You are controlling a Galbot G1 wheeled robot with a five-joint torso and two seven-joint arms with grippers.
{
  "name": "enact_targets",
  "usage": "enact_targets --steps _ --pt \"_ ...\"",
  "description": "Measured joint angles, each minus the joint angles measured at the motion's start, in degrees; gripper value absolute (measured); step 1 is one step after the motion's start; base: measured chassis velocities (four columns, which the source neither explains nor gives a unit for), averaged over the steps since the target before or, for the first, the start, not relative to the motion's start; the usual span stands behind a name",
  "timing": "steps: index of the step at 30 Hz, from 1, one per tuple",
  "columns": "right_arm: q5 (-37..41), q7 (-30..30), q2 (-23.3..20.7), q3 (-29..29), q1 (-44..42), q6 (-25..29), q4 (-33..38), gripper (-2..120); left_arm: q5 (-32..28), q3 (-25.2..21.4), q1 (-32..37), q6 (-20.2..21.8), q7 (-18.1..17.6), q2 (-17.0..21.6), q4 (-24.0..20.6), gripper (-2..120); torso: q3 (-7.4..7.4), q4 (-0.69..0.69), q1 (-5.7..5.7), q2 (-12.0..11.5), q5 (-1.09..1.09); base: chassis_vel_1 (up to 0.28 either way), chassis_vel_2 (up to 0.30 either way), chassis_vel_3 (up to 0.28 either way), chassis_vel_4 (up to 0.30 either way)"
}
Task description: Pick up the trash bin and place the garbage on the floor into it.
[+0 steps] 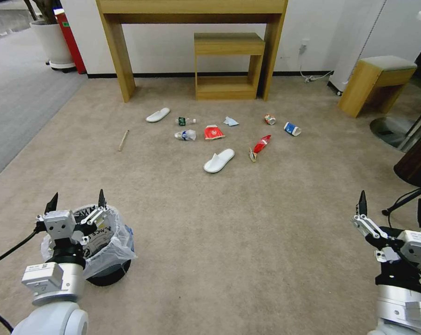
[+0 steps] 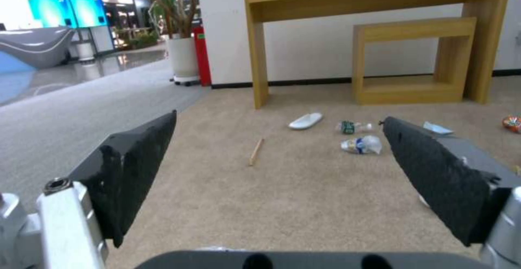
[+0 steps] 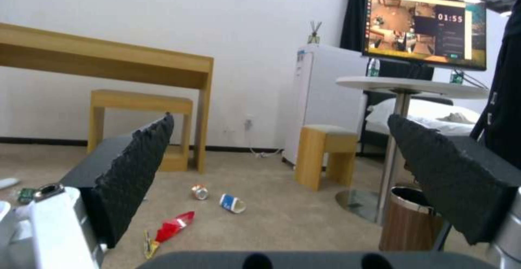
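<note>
Our left gripper (image 1: pixel 76 201), fingers spread, hovers over the trash bin (image 1: pixel 109 246); open floor (image 1: pixel 247 232) separates us from the garbage (image 1: pixel 218 160). Our right gripper (image 1: pixel 390 209) (spread too) faces a brown bin (image 3: pixel 408 220).

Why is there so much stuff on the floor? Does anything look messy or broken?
Yes. Litter is scattered across the beige floor: two white slippers lying apart, a crushed bottle, a red wrapper, a tipped-over cup and a stick. The trash bin sits under the open left hand.
</note>
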Motion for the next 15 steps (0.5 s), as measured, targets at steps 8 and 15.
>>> enact_targets --steps 8,15 --pt "-0.29 0.55 0.08 0.01 0.07 0.6 -0.23 100 0.07 0.19 -0.09 -0.03 -0.02 -0.03 0.06 100 0.0 0.0 0.0 0.0 0.0 0.0 0.0 0.0 0.0" --pt "-0.22 0.6 -0.01 0.09 -0.08 0.6 0.01 100 0.13 0.34 -0.14 -0.1 -0.02 -0.05 0.04 100 0.0 -0.01 0.0 0.0 0.0 0.083 0.09 -0.084 -0.092"
